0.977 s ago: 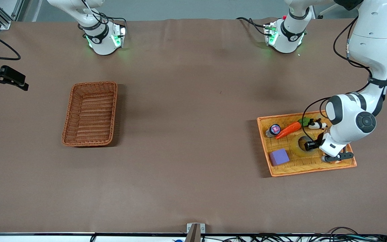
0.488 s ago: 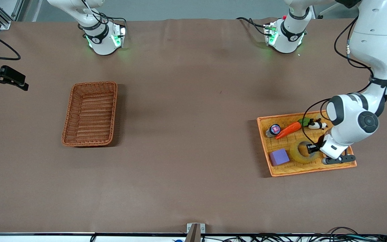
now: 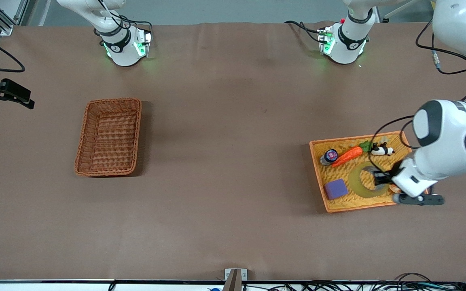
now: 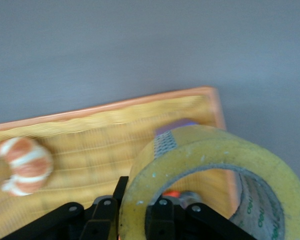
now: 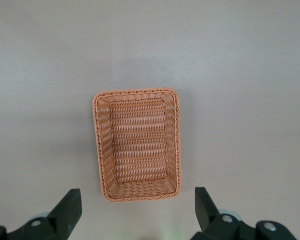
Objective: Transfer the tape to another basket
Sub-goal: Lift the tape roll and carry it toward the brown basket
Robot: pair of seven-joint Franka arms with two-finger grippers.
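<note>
The tape (image 3: 358,186), a wide yellowish roll, hangs tilted in my left gripper (image 3: 380,180) a little above the flat yellow tray (image 3: 318,169). In the left wrist view the left gripper (image 4: 138,206) is shut on the tape's (image 4: 200,155) wall, one finger inside the hole and one outside. The reddish-brown wicker basket (image 3: 80,149) stands empty toward the right arm's end of the table. My right gripper (image 5: 137,212) is open and empty high over the basket (image 5: 96,145); it is at the left edge of the front view.
In the tray lie a purple block (image 3: 335,188), a toy carrot (image 3: 348,156), a small panda (image 3: 382,150) and a blue-lidded jar (image 3: 330,156). An orange-and-white toy (image 4: 25,165) lies under the left gripper.
My left gripper has risen with the tape, lifting it off the tray floor and tilting it. The left arm's elbow has swung outward. The right arm has not moved.
</note>
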